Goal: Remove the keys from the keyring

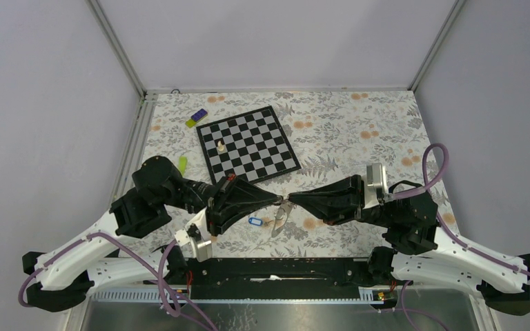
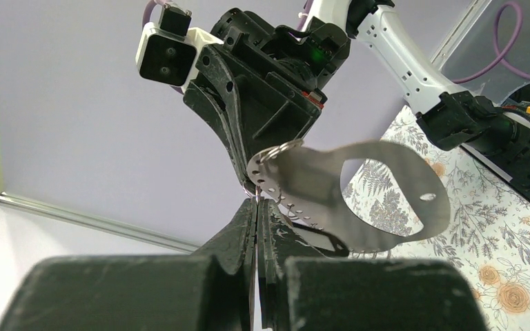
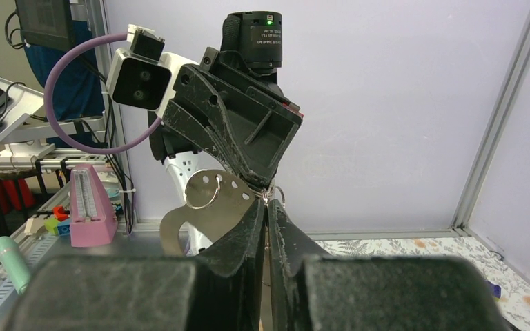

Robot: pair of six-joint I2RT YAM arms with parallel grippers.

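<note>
Both grippers meet tip to tip above the table's front middle. My left gripper [image 1: 280, 201] [image 2: 257, 201] is shut on the thin wire keyring [image 2: 274, 150]. From that ring hangs a flat silvery metal plate with one large hole and a row of small holes. My right gripper [image 1: 290, 203] [image 3: 266, 202] pinches the same wire of the keyring [image 3: 277, 195] from the other side, with only a slim slit between its fingers. The plate [image 3: 210, 207] hangs to its left. A blue tag [image 1: 254, 221] lies on the table under the left fingers, apart from the held ring.
A chessboard [image 1: 248, 143] with a white chess piece [image 1: 220, 145] lies behind the grippers. A yellow and purple block [image 1: 196, 118] sits at the back left. A small green item [image 1: 182, 164] lies by the left arm. The floral cloth [image 1: 359, 131] covers the table.
</note>
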